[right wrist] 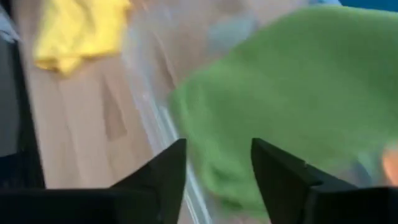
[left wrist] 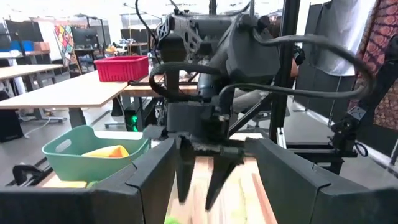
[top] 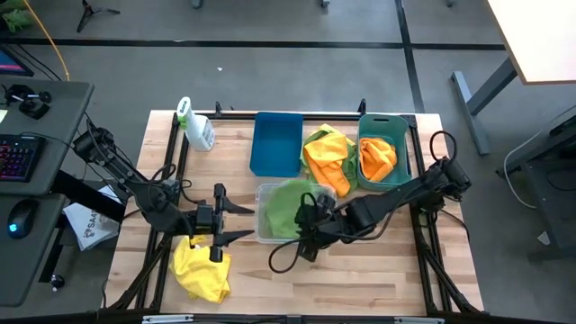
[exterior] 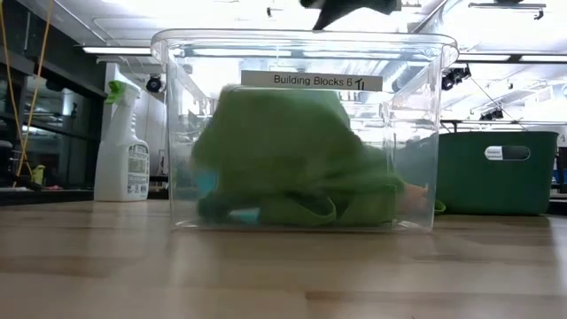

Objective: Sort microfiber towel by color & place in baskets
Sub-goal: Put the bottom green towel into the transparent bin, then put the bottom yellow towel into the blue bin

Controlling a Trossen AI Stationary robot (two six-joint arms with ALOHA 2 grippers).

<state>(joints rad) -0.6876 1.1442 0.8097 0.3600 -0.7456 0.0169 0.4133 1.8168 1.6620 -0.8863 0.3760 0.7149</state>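
Table: a wooden table (top: 360, 279) held three baskets, some towels and a spray bottle.

Clear basket: the see-through basket (top: 266, 232) sat in the middle of the table, near the front. A label on its wall read "Building Blocks".

Green towel: a green towel (top: 290, 207) lay bunched up inside the clear basket and filled most of it. In the low view it (exterior: 292, 151) pressed up against the clear wall.

Blue basket: the blue basket (top: 275, 144) stood just behind the clear one.

Teal basket: the teal-green basket (top: 383, 121) stood at the back right. An orange towel (top: 377, 157) lay inside it.

Loose pile: a yellow and orange towel heap (top: 328, 157) lay on the table between the blue basket and the teal one.

Yellow towel: a yellow towel (top: 201, 270) lay crumpled on the wood at the front left, well apart from the baskets.

Left gripper: the left gripper (top: 241, 221) hung high above the yellow towel, beside the clear basket. Its fingers were spread wide apart and held nothing.

Right gripper: the right gripper (top: 306, 216) was over the clear basket, right by the green towel. Its fingers (right wrist: 168, 171) were apart, with no cloth pinched between them.

Spray bottle: a white bottle with a green top (top: 195, 126) stood at the back left.
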